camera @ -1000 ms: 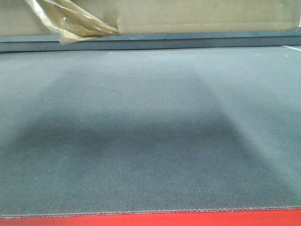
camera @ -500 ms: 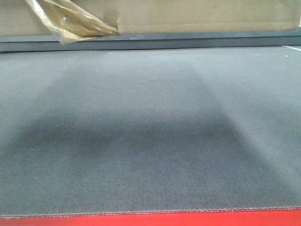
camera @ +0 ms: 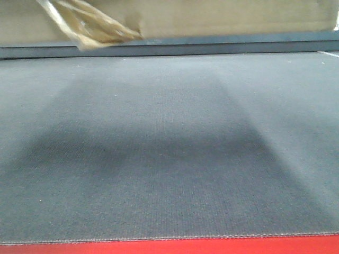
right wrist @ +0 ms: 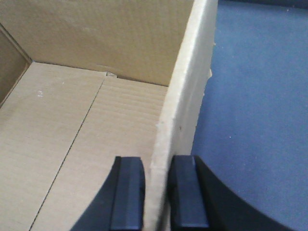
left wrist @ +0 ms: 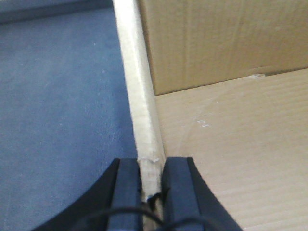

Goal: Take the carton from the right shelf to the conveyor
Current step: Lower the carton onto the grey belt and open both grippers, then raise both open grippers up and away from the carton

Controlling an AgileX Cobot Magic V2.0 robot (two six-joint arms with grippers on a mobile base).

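Note:
The carton (camera: pixel 238 18) is a brown cardboard box across the top of the front view, with a ragged scrap of yellowish tape (camera: pixel 95 26) hanging from its lower edge. It hangs above the conveyor's dark grey belt (camera: pixel 169 132) and casts a broad shadow on it. My left gripper (left wrist: pixel 151 178) is shut on the carton's left side wall (left wrist: pixel 139 96), one finger inside and one outside. My right gripper (right wrist: pixel 158 187) is shut on the right side wall (right wrist: pixel 185 91) the same way. The open carton's inside (right wrist: pixel 96 125) holds nothing. The right shelf is out of view.
The conveyor's red frame (camera: pixel 169 247) runs along the near edge of the front view. A dark rail (camera: pixel 212 45) crosses behind the belt under the carton. Belt shows beside the carton in both wrist views, left (left wrist: pixel 62 106) and right (right wrist: pixel 255 106).
The carton with its tape scrap has shifted a little to the right in the front view, and it looks blurred. The shadow on the belt stays about the same.

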